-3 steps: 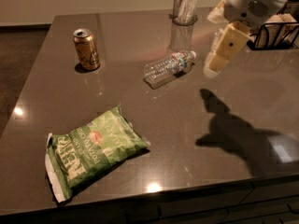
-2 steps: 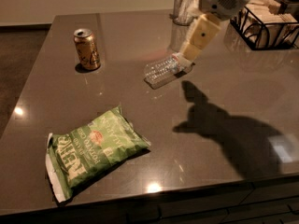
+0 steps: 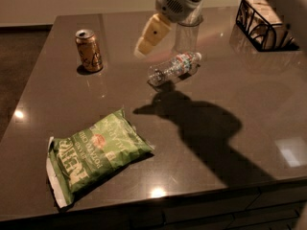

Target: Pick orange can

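The orange can (image 3: 89,51) stands upright on the dark table (image 3: 57,109) at the far left, with dark markings on its side and a silver top. My gripper (image 3: 143,46) hangs above the table to the right of the can, about a hand's width away from it and apart from it. It sits just above and left of a clear plastic bottle (image 3: 173,68) that lies on its side. The gripper holds nothing that I can see.
A green chip bag (image 3: 96,155) lies near the front left edge. A tall cup (image 3: 188,32) stands behind the gripper. A black wire basket (image 3: 264,23) sits at the far right. The arm's shadow falls across the table's middle.
My gripper has moved left across the table, from near the wire basket, past the bottle, toward the orange can. The objects have not moved.
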Controlling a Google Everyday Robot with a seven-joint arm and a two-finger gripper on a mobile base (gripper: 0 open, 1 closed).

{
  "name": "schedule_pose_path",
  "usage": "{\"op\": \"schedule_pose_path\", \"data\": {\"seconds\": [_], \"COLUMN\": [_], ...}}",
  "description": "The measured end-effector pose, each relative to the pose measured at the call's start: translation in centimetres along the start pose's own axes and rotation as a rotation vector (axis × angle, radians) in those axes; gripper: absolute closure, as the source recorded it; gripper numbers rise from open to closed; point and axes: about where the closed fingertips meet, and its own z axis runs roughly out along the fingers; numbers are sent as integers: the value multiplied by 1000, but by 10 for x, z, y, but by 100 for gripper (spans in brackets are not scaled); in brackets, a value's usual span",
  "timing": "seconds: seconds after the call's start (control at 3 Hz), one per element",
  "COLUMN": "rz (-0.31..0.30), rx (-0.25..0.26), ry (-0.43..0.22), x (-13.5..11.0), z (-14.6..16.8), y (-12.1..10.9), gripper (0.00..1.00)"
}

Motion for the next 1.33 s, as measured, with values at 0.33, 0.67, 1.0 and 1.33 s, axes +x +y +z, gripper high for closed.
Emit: {"op": "schedule_pose_path", "data": {"seconds": [0.33, 0.67, 1.0, 1.33], "rz": [76, 125, 129, 127], "rx": [-19, -46, -31, 2], "ry": [-53, -101, -127, -117], "x": [-29, -61, -92, -110], "z": [38, 73, 105, 138], "y": [-5, 2, 6, 3], "gripper": [0, 0, 0, 0]}}
